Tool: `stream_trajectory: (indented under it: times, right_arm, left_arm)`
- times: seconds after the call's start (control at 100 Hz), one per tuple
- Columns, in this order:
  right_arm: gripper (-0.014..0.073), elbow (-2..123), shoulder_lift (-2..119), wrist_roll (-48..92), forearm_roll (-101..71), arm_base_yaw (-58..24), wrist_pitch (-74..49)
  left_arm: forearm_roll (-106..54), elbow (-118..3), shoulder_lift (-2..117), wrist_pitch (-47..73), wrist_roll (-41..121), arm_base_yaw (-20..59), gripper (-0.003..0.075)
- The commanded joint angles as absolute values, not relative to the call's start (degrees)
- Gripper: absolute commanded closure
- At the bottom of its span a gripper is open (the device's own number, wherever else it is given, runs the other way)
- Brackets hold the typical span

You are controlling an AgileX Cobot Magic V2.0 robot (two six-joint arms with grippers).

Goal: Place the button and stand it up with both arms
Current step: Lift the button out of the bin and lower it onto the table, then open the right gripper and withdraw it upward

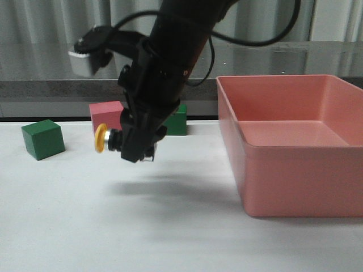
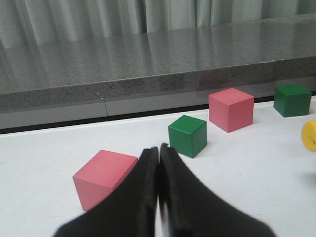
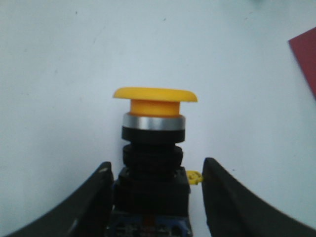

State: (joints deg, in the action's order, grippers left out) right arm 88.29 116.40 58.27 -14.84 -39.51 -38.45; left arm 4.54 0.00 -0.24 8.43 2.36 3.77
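Observation:
The button (image 1: 108, 139) has a yellow-orange cap, a silver ring, a black collar and a blue base. It hangs above the white table, lying sideways with its cap pointing left. My right gripper (image 1: 139, 150) is shut on its base. In the right wrist view the button (image 3: 154, 128) sits between the black fingers (image 3: 94, 197), with the gripper (image 3: 158, 164) around the base. My left gripper (image 2: 159, 148) is shut and empty, well above the table, and is not seen in the front view. The yellow cap (image 2: 310, 136) shows far from it, at the edge of the left wrist view.
A large pink bin (image 1: 289, 141) stands on the right. Behind the button are a green cube (image 1: 42, 139), a pink cube (image 1: 108, 116) and another green cube (image 1: 177, 120). A pink cube (image 2: 103, 175) shows just beside the left fingers in the left wrist view, with a green cube (image 2: 187, 136) beyond.

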Motion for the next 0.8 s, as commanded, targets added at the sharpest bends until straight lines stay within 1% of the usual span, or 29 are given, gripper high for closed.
stream_trajectory:
  times: [0.0,0.06,0.11,0.18,0.25,0.29,0.31,0.32,0.34,0.35,0.39,0.46,0.62,0.66,0.69,0.7,0.71,0.73,0.76,0.79]
  right_arm:
    - [0.0673,90.95,115.41,59.77,-15.94,-39.49,-36.56]
    - [0.0669,91.60,116.62,59.77,-15.94,-39.49,-36.50]
    - [0.0643,92.05,117.54,59.77,-15.98,-39.49,-36.50]
    - [0.0560,92.63,118.55,59.77,-16.06,-39.49,-36.61]
    - [0.0416,92.69,118.89,59.77,-16.06,-39.49,-36.44]
    - [0.0288,92.75,119.03,59.77,-16.06,-39.49,-36.36]
    - [0.0251,92.75,119.03,59.77,-16.06,-39.49,-36.31]
    - [0.0213,92.75,119.03,59.77,-16.06,-39.49,-36.24]
    - [0.0176,92.75,119.03,59.77,-16.06,-39.49,-36.14]
    - [0.0141,92.75,119.03,59.77,-16.06,-39.49,-36.16]
    - [0.0045,92.75,119.03,59.77,-16.06,-39.49,-36.11]
    - [-0.0058,93.15,119.03,59.72,-16.06,-39.49,-36.25]
    - [0.0000,95.01,116.76,56.55,-16.06,-39.28,-37.82]
    - [0.0031,95.64,115.36,54.07,-16.06,-39.02,-38.41]
    - [0.0063,95.97,114.28,52.16,-16.06,-38.69,-38.85]
    - [0.0094,96.10,113.37,51.21,-16.06,-38.47,-39.00]
    - [0.0094,96.15,113.37,50.74,-16.06,-38.34,-39.06]
    - [0.0132,96.29,112.42,49.39,-16.00,-38.07,-39.28]
    - [0.0191,96.28,111.14,47.64,-16.00,-37.30,-39.56]
    - [0.0279,96.28,109.43,46.06,-16.00,-36.52,-39.84]
  left_arm:
    - [4.52,2.61,-1.85,4.23,2.00,3.72,0.0740]
    - [4.52,2.61,-1.85,4.23,2.00,3.72,0.0740]
    - [4.52,2.61,-1.85,4.23,2.00,3.72,0.0740]
    - [4.52,2.61,-1.85,4.23,2.00,3.72,0.0740]
    - [4.52,2.61,-1.85,4.23,2.00,3.72,0.0740]
    - [4.52,2.61,-1.85,4.23,2.00,3.72,0.0740]
    - [4.52,2.61,-1.85,4.23,2.00,3.72,0.0740]
    - [4.52,2.61,-1.85,4.23,2.00,3.72,0.0740]
    - [4.52,2.61,-1.85,4.23,2.00,3.72,0.0740]
    - [4.52,2.61,-1.85,4.23,2.00,3.72,0.0740]
    - [4.52,2.61,-1.85,4.23,2.00,3.72,0.0740]
    - [4.52,2.61,-1.85,4.23,2.00,3.72,0.0740]
    - [4.52,2.61,-1.85,4.23,2.00,3.72,0.0739]
    - [4.52,2.61,-1.85,4.23,2.00,3.72,0.0740]
    - [4.52,2.61,-1.85,4.23,2.00,3.72,0.0740]
    - [4.52,2.61,-1.85,4.23,2.00,3.72,0.0740]
    - [4.52,2.61,-1.85,4.23,2.00,3.72,0.0740]
    - [4.52,2.61,-1.85,4.23,2.00,3.72,0.0740]
    - [4.52,2.61,-1.85,4.23,2.00,3.72,0.0740]
    - [4.52,2.61,-1.85,4.23,2.00,3.72,0.0740]
